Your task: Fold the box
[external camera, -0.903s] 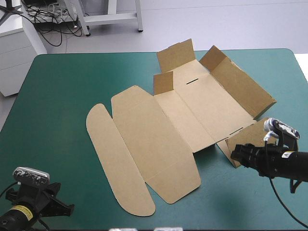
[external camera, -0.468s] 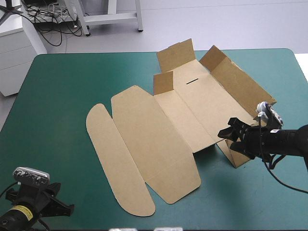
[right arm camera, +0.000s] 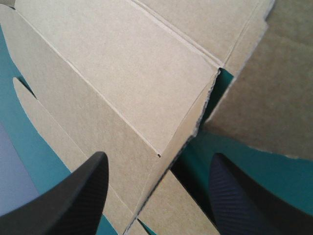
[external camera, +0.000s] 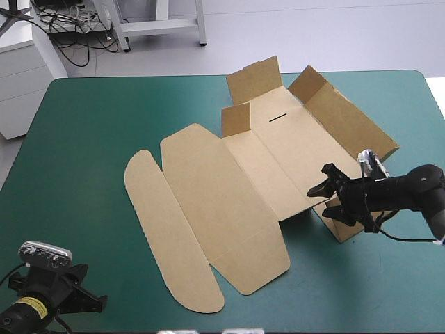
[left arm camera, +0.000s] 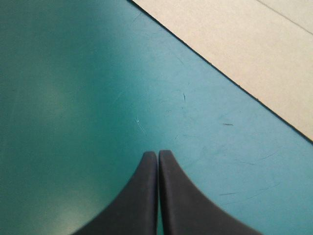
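The brown box (external camera: 264, 167) lies opened out in the middle of the teal-green table. Its long right wall (external camera: 351, 122) and the far flaps (external camera: 254, 80) are raised, and the rounded lid (external camera: 167, 229) lies flat toward the near left. My right gripper (external camera: 323, 182) is open at the base's near right corner, beside a small raised flap (external camera: 348, 212). In the right wrist view the gripper (right arm camera: 159, 157) straddles a board edge (right arm camera: 122, 63), one finger on each side. My left gripper (left arm camera: 157, 154) is shut over bare cover at the near left corner, with the board's edge (left arm camera: 244, 39) ahead.
The left arm (external camera: 49, 292) rests at the table's near left corner. White cabinets (external camera: 21, 76) stand beyond the table's far left edge. Bare teal-green cover (external camera: 104, 118) stretches left of the box and along the near edge.
My right gripper has moved from the table's right side leftward to the box's near right corner, turning its wrist and staying open around the board edge. The left arm has not moved.
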